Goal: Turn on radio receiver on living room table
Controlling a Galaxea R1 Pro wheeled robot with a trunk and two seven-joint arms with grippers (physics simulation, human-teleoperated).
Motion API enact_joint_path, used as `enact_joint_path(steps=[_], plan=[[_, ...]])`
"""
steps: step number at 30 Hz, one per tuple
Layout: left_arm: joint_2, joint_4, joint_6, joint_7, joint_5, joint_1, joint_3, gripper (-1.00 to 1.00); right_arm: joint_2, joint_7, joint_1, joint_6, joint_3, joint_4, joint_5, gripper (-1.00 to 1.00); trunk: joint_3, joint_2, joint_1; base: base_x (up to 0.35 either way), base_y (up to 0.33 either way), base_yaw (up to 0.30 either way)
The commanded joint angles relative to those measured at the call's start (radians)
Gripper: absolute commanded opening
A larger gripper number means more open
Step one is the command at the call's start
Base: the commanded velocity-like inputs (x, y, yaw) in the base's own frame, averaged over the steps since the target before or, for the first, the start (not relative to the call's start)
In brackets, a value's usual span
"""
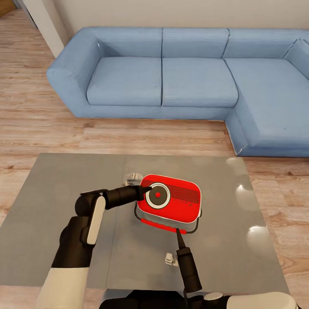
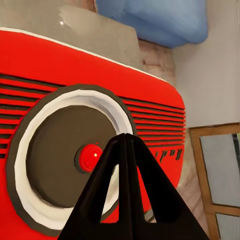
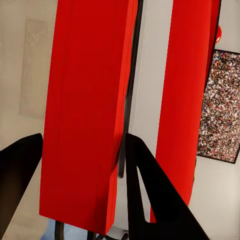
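L fingers (image 2: 125, 165) are pressed together into one dark wedge, tip over the radio (image 1: 171, 201) face, at the outer edge of the white ring, some way off the red knob (image 2: 91, 156) at the dial's centre. In head view the L gripper (image 1: 145, 189) tip meets the dial's rim on the radio's left side; contact looks likely but can't be confirmed.

R fingers (image 3: 150, 190) are spread apart, one each side of the radio's red carry handle: one dark finger at the far side, close to its edge, the other near the radio's white stripe (image 3: 150, 85). Neither finger clearly touches it. In head view the R gripper (image 1: 179, 235) comes up from below, thin tip at the radio's near edge, by the red bar and the handle's dark side arms.

Radio is tilted, face up and toward the robot, grille slots to the right of the dial. It's on the grey glossy worktop (image 1: 64, 206), roughly mid-top, just right of the seam line. L arm (image 1: 86, 223) reaches in from the left.

Beyond the worktop: wood floor (image 1: 38, 124), blue L-shaped sofa (image 1: 171, 73) against the beige wall. R wrist view shows a framed crowd photo (image 3: 220, 105) past the radio.
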Motion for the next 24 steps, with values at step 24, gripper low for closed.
enact_joint_path(steps=[24], plan=[[0.000,0.015,0.000,0.001,-0.002,-0.003,0.000,-1.00,0.001,0.005,0.000,-0.001,-0.085,-0.004,0.001,-1.00,0.000,0.000,0.000,0.000,0.000,0.000]])
